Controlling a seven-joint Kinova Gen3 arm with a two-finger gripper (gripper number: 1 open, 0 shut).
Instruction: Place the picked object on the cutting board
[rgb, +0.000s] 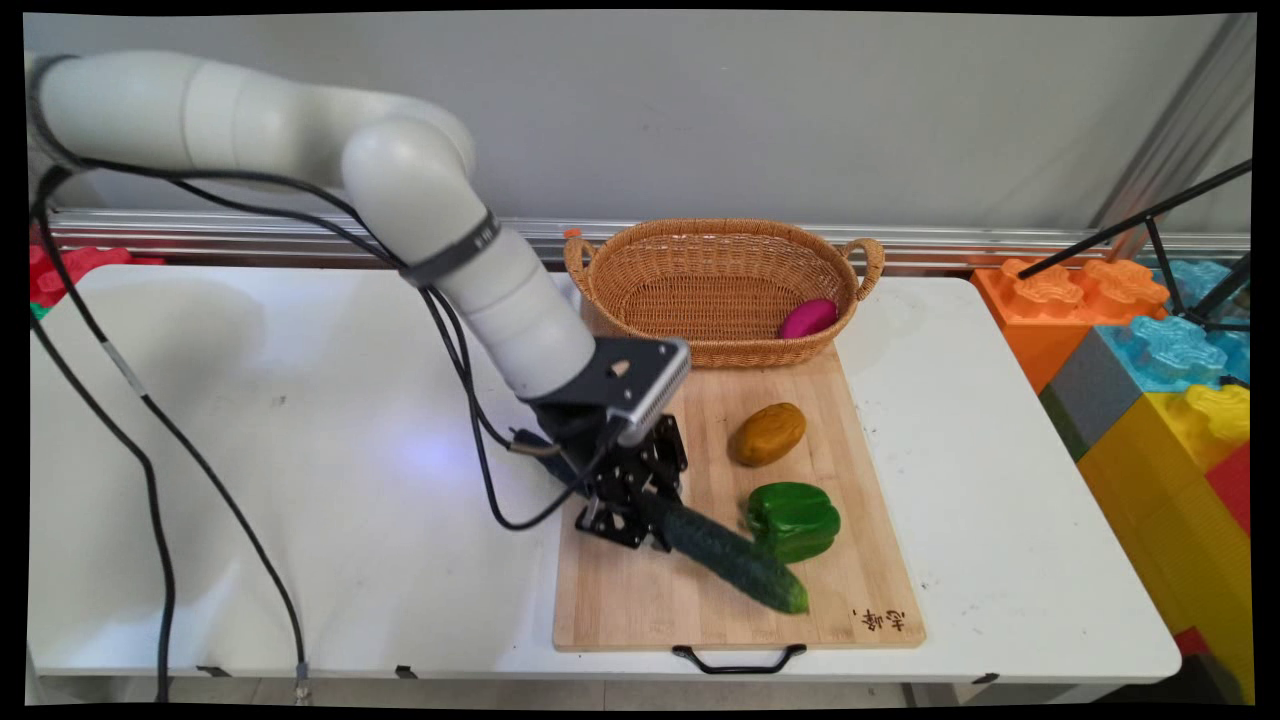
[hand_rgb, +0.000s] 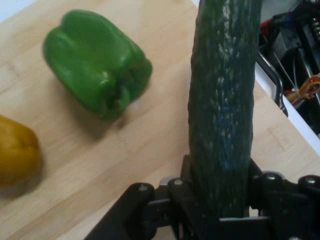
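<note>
The white table (rgb: 300, 450) fills most of the main view, and on its right half lies a bamboo cutting board (rgb: 640, 610) with a black handle at its lower edge. At the board's upper end stands a woven wicker basket (rgb: 620, 275) with a magenta egg-shaped thing (rgb: 808, 318) lying in its right end.

The white arm (rgb: 500, 290) slants down from the upper left to the board's left-centre, where the gripper (rgb: 640, 515) stands low over the wood. Its jaws are closed on the middle of a dark green cucumber (rgb: 735, 560); in the hand view the cucumber (hand_rgb: 222, 100) rises straight up from between the black linkage. In the main view one end points toward the lower right of the frame and looks to rest on or just above the board; which, I cannot tell.

Just beside the cucumber, to its upper right, lies a green bell pepper (rgb: 795, 518). Above that, near the basket, sits a yellow-brown potato (rgb: 768, 433).
</note>
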